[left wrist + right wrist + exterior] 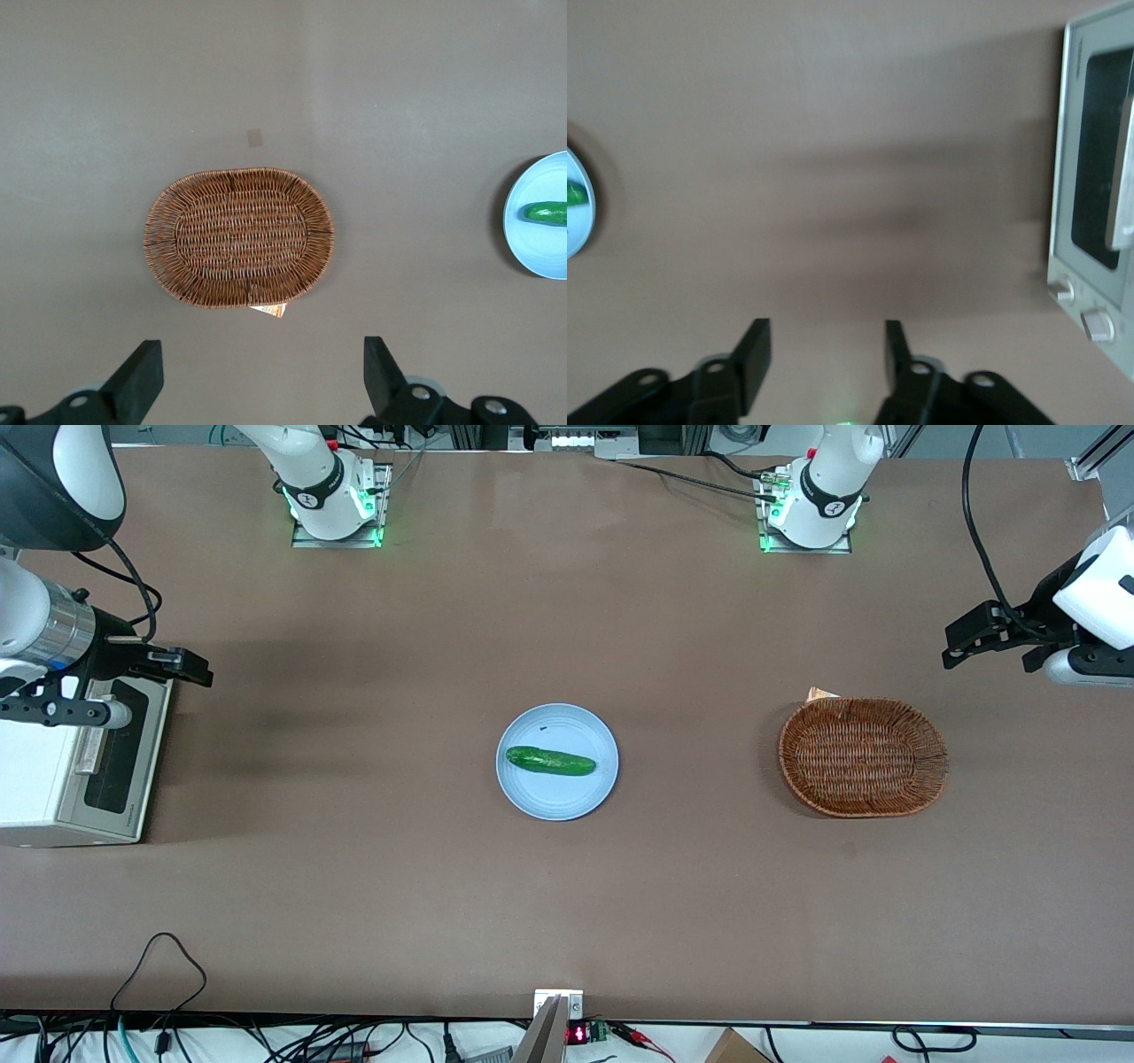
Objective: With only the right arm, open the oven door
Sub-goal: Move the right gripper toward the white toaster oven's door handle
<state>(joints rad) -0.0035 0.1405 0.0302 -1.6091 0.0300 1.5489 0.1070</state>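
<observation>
The oven sits at the working arm's end of the table, at nine o'clock from the plate as the front camera sees it. Its front faces three o'clock, toward the plate. The door lies shut against that front. The door's long axis runs along the twelve-to-six line, from farther to nearer the front camera. The pale handle runs the same way, along the door's upper edge. In the right wrist view the door shows its dark glass, with the handle across it and two knobs past one end.

The right arm reaches in over the oven's farther end. The gripper hangs just off the door's twelve o'clock end, above the table, and points down and toward six o'clock. It touches neither door nor handle. Seen from the wrist, the gripper has its fingers spread apart, with only bare table between them.

A cucumber lies on the plate, lengthwise from nine to three. A wicker basket stands at three o'clock from the plate, well apart.
</observation>
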